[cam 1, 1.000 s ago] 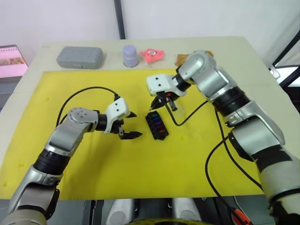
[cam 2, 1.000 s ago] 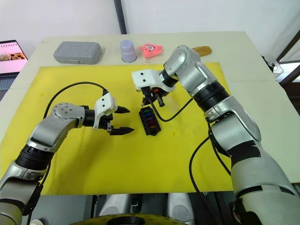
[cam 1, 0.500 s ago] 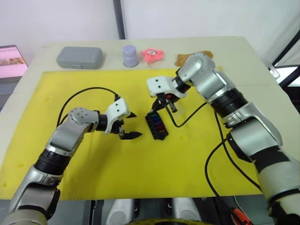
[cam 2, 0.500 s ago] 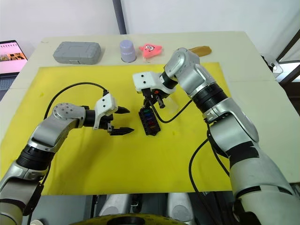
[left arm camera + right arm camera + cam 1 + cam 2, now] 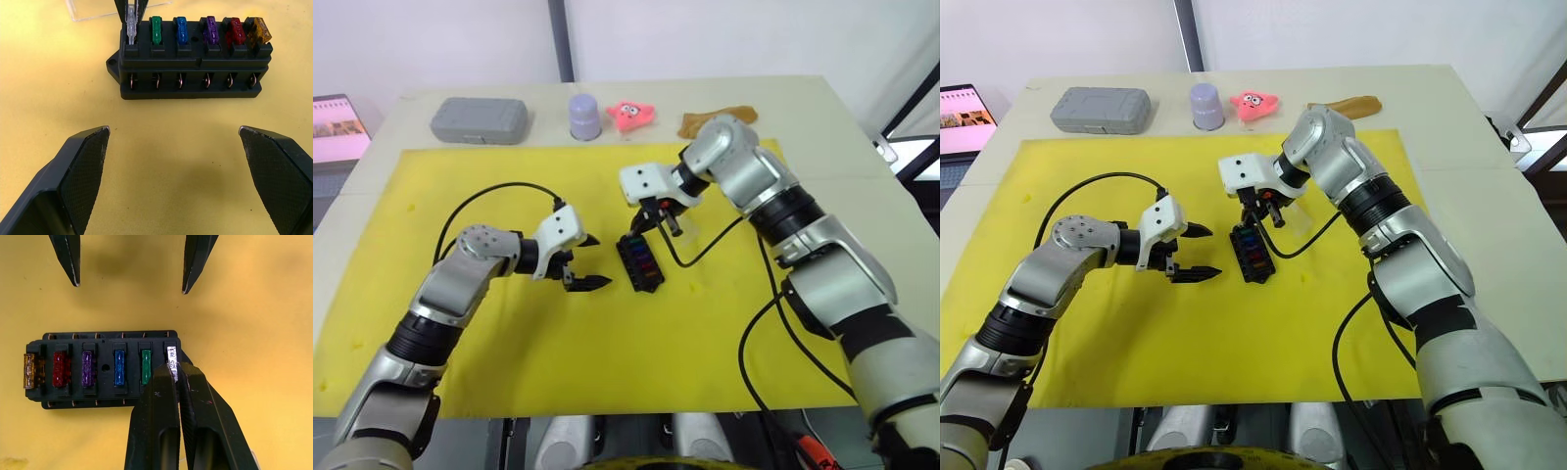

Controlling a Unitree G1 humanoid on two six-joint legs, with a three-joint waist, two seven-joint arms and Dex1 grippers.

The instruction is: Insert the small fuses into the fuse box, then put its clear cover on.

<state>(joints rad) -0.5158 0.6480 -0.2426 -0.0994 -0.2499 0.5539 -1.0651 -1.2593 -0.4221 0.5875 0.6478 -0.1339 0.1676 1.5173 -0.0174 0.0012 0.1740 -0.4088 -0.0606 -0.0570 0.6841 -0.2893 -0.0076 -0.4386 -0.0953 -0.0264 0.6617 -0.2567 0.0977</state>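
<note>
The black fuse box [image 5: 639, 262] lies on the yellow mat [image 5: 607, 343]. Its row of slots holds tan, red, purple, blue and green small fuses [image 5: 87, 368]. My right gripper [image 5: 176, 368] is shut on a clear grey fuse [image 5: 131, 28], which stands in the end slot next to the green one. My left gripper [image 5: 588, 261] is open on the mat just left of the box, its fingers [image 5: 83, 171] apart and holding nothing. The clear cover [image 5: 93, 10] lies on the mat just behind the box.
Along the table's far edge stand a grey rounded case [image 5: 480, 119], a lavender cup [image 5: 585, 116], a pink toy [image 5: 631, 114] and a brown object [image 5: 715, 119]. A lit screen [image 5: 337, 127] sits off the table's left side.
My right gripper has shifted slightly down toward the far end of the fuse box. The left gripper and the box have stayed where they were.
</note>
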